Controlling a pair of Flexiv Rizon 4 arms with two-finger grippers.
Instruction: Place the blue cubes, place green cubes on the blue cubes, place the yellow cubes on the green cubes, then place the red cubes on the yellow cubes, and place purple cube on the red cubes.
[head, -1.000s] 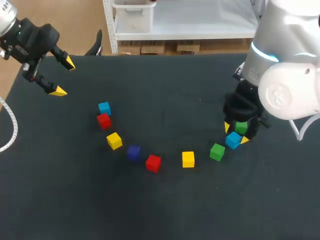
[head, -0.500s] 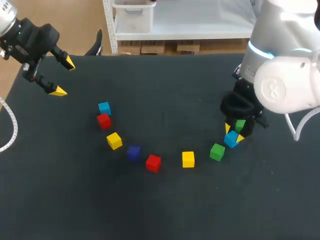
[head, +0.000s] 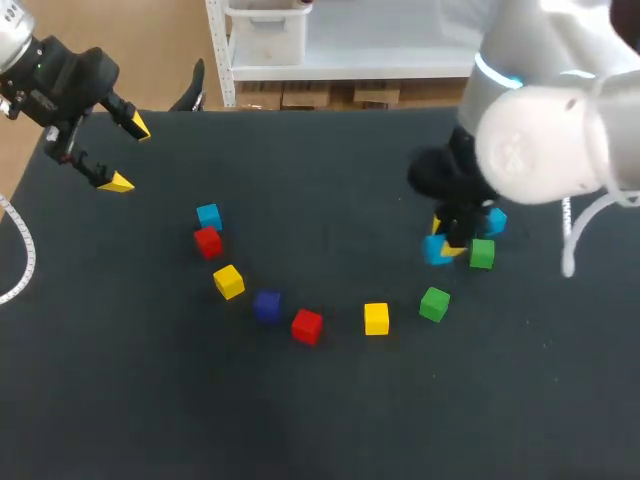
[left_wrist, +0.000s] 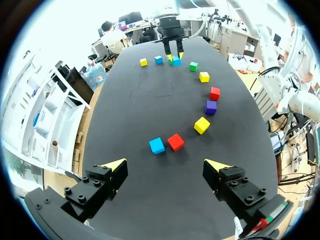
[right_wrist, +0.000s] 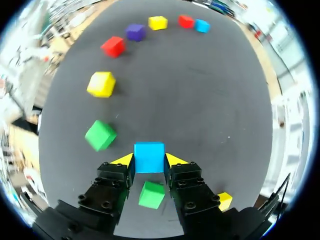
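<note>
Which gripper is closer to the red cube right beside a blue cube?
Left. The left gripper hangs open behind that red cube, by the table's back corner; the right gripper, shut on another blue cube, is far across the table.

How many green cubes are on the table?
2. One green cube sits beside the right pincer; the other green cube sits next to a yellow cube. None appears hidden.

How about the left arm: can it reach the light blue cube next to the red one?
Probably yes. The left gripper is open, with bare table between it and the light blue cube. Only the red cube crowds one side, so grip the free sides.
</note>
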